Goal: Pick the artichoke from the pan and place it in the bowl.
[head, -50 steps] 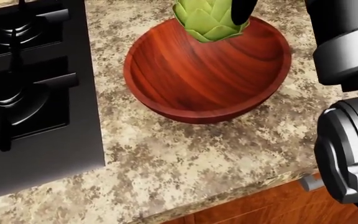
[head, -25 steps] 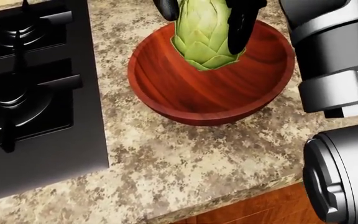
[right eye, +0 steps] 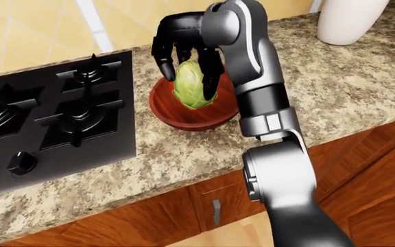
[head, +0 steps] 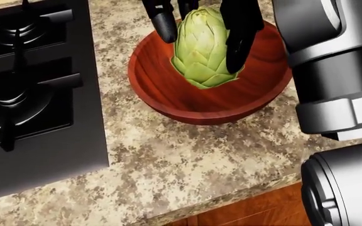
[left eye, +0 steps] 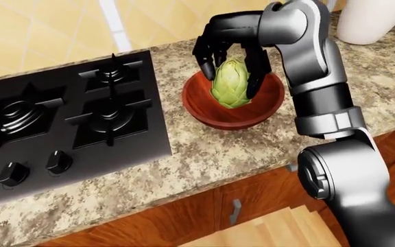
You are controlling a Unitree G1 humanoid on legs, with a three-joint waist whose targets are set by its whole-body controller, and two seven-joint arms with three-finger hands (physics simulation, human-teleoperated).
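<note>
Left-eye view is showing the right hand [left eye: 229, 47] gripping the artichoke [left eye: 231, 83], black fingers [head: 166, 22] closing round its sides from above. The artichoke is hanging tip-up inside the bowl [head: 168, 96]; contact with the bowl's floor cannot be told. The stove [left eye: 60, 121] is lying just left of the bowl, a white jar [left eye: 369, 18] well right of it.

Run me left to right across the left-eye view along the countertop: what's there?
Stove → bowl, with the artichoke held over it in the right hand → white jar at the top right corner.
</note>
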